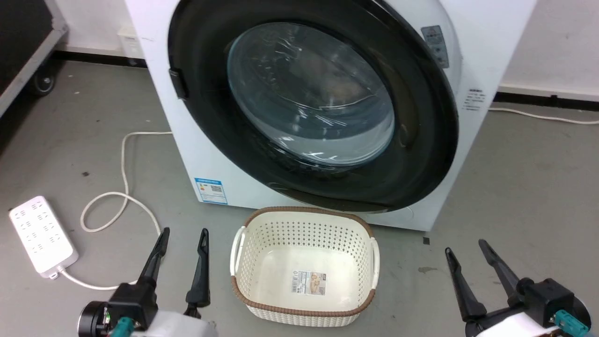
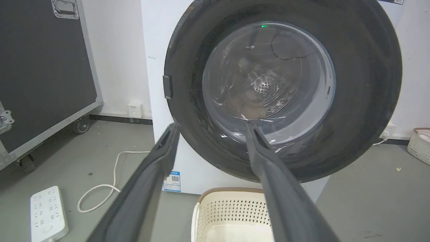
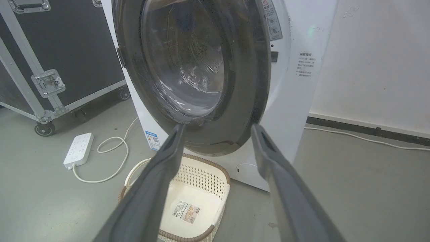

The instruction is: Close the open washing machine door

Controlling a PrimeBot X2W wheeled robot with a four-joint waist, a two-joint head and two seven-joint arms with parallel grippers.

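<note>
On my head view, the washing machine [image 1: 196, 140] stands at twelve o'clock, and the washing machine door [image 1: 311, 93] stands partly open at its front, glossy black ring around the bulging glass. A cream laundry basket [image 1: 304, 224] sits on the floor at six o'clock of the door, just beside the machine's base. The left gripper [image 1: 184, 231] shows at seven o'clock with its fingers spread and nothing between them. The right gripper [image 1: 465, 246] shows at five o'clock, fingers likewise apart and bare. Both are well apart from the door. A white power strip [image 1: 42, 234] lies at eight o'clock, its cable [image 1: 124, 159] looping toward the machine.

On my left wrist view, the left gripper [image 2: 212, 124] points at the lower half of the door [image 2: 268, 84], fingers wide, touching nothing that I can see. The perforated drum shows dimly through the glass. A blue sticker [image 2: 172, 181] marks the machine's lower corner at seven o'clock of the door. A black wheeled case [image 2: 40, 67] stands at nine o'clock.

On my right wrist view, the right gripper [image 3: 217, 126] aims at the door's [image 3: 184, 57] lower rim, fingers splayed and holding nothing. I see the door at a slant here, standing off the white front [image 3: 292, 84]. The basket [image 3: 201, 178] lies at six o'clock between the fingers.
</note>
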